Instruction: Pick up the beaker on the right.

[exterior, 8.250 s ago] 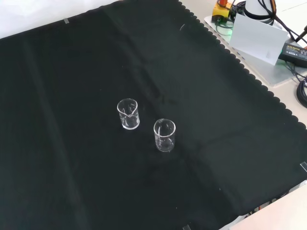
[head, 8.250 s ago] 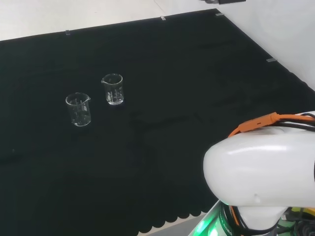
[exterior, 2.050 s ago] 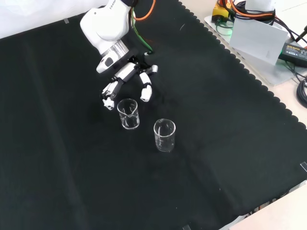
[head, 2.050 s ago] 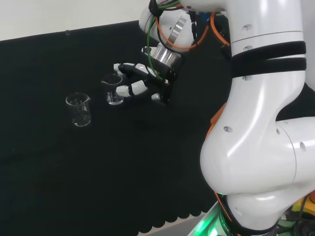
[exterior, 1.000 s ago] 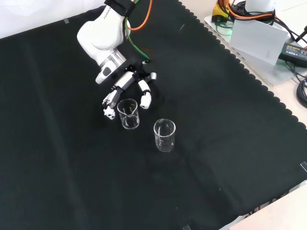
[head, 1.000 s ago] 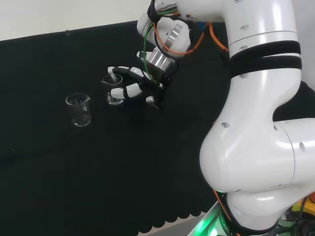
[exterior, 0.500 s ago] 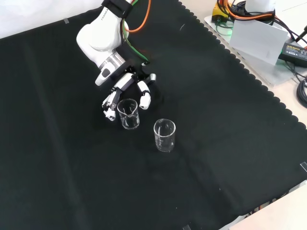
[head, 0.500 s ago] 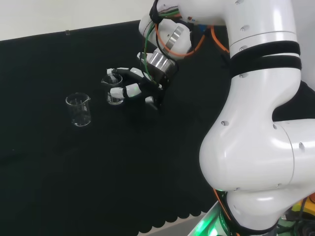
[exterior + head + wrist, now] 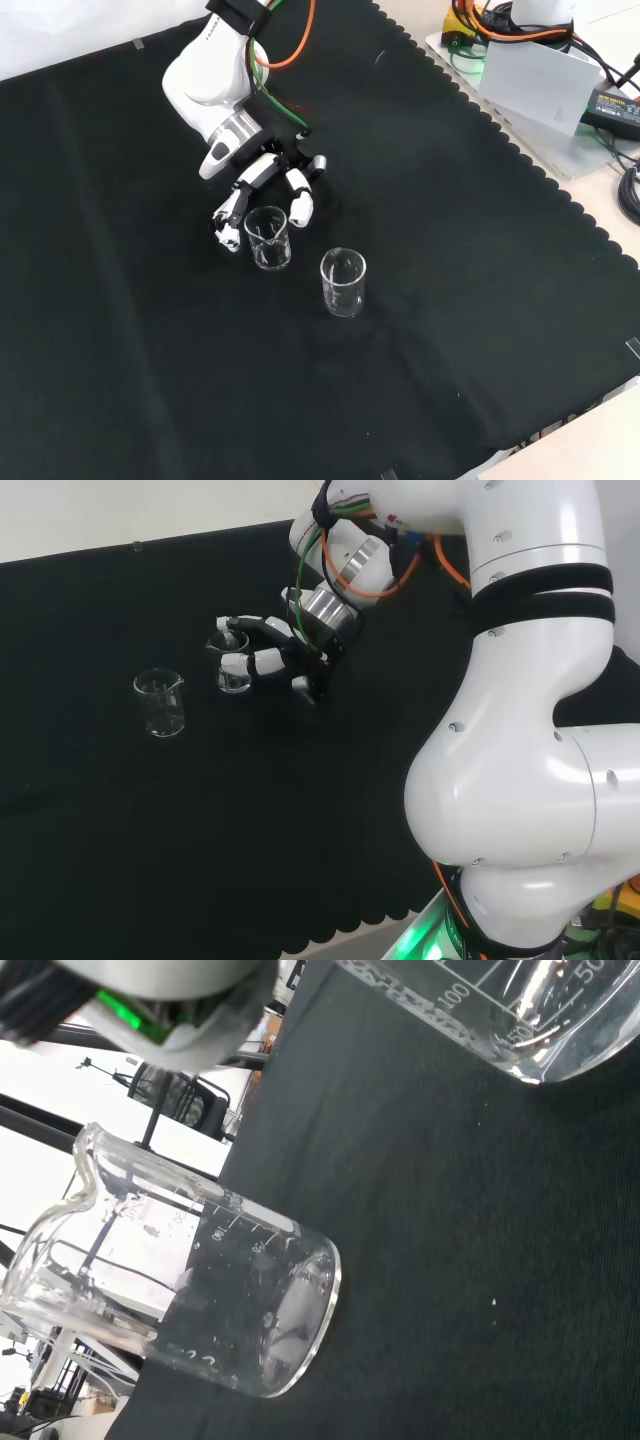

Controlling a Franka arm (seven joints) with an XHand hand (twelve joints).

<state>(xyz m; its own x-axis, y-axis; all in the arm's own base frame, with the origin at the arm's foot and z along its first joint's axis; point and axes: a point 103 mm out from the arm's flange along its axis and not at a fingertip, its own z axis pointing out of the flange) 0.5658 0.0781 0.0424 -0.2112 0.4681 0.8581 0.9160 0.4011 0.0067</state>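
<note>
Two beakers are stood upright on the counter (image 9: 480, 330). In the head view the right beaker (image 9: 231, 662) is flanked by the hand's (image 9: 283, 658) spread fingers (image 9: 240, 664), not yet closed; the hand lies just right of it.

Clear beaker (image 9: 230, 662), upright, on cloth

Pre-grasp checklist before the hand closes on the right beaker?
1. Target chosen: hand is at the right beaker in the head view, ok.
2. Beaker upright on the cloth: ok.
3. Fingers flank the beaker, not yet curled round it: ok.
4. Other beaker stands apart from the hand: ok.
5. Contact with the glass: cannot tell.
</note>
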